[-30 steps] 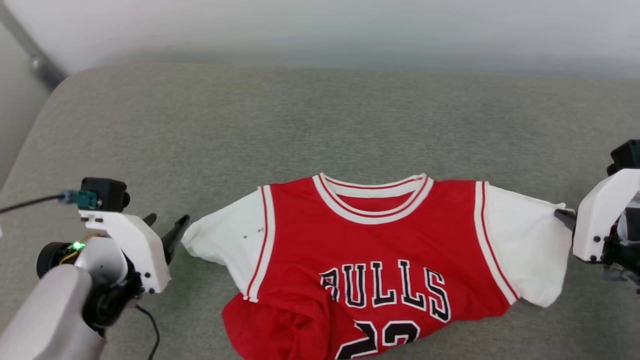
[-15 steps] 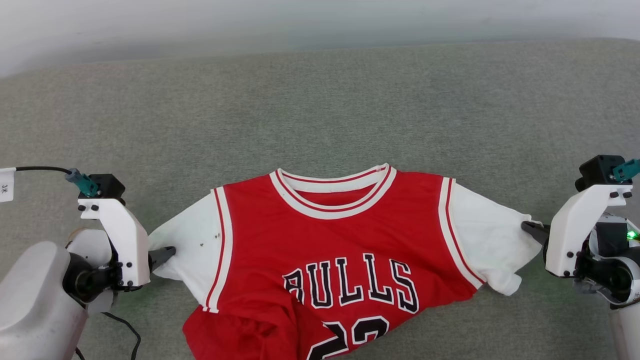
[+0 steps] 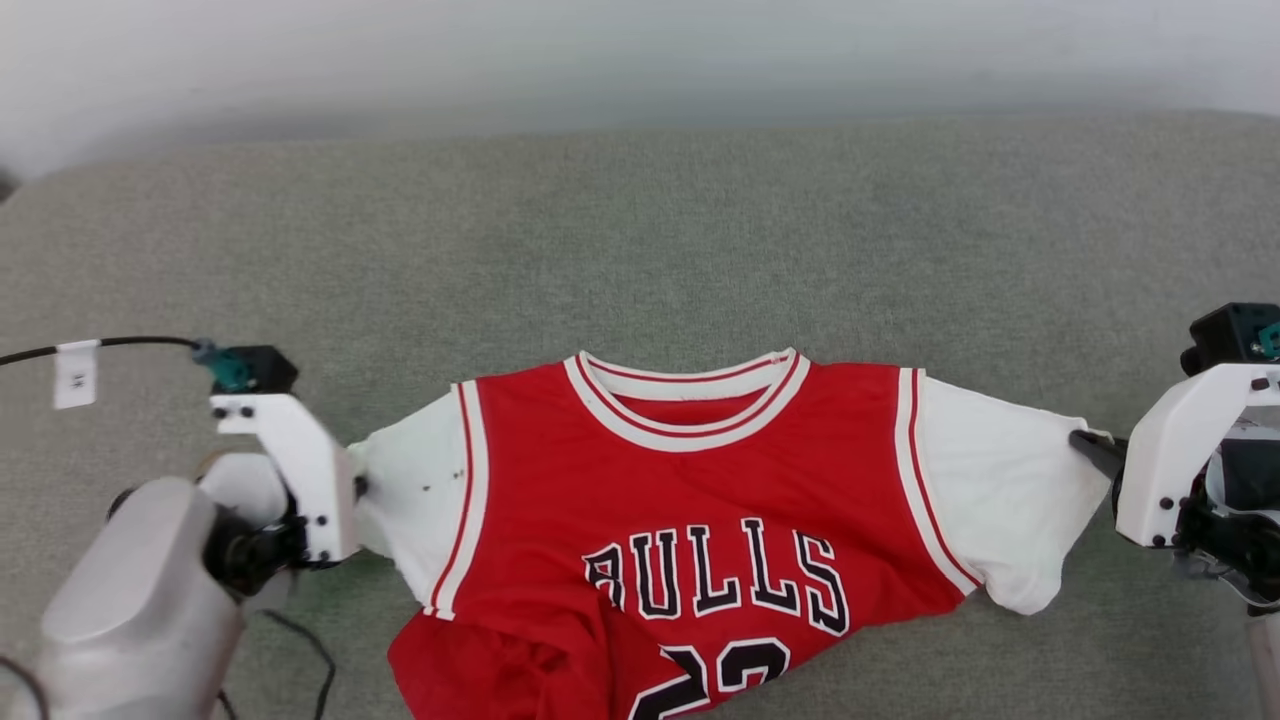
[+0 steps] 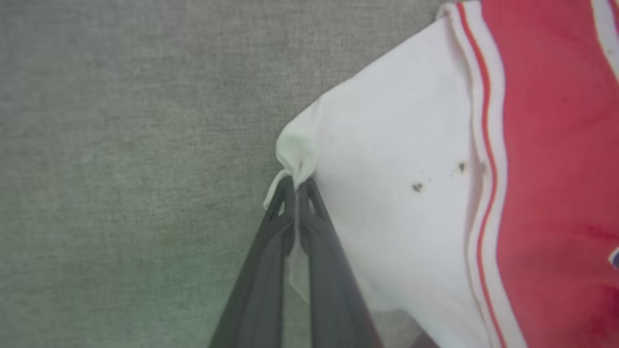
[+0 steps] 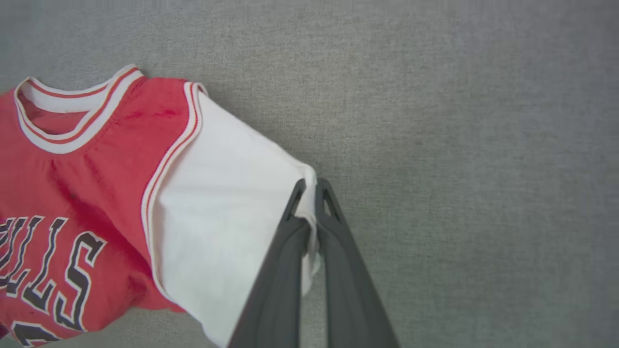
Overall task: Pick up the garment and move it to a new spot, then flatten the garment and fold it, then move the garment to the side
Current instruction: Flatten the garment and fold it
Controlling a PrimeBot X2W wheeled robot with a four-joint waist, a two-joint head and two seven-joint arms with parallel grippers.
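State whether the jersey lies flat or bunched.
Partly bunched: the garment is spread across chest and sleeves, but its lower corner is crumpled.

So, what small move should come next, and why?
Probably lift both arms together, sleeves kept apart: the left gripper and right gripper are each shut on a white sleeve tip of the garment, whose lower part lies bunched.

Soft cloth on coarser cloth, hard plastic at either end.
The garment is matt, smooth-knit fabric in red and white. The grey surface beneath it is a rougher, woven, felt-like textile. The left tool and right tool have dark, matt, plastic-looking fingers; their white brackets look smooth and faintly glossy.
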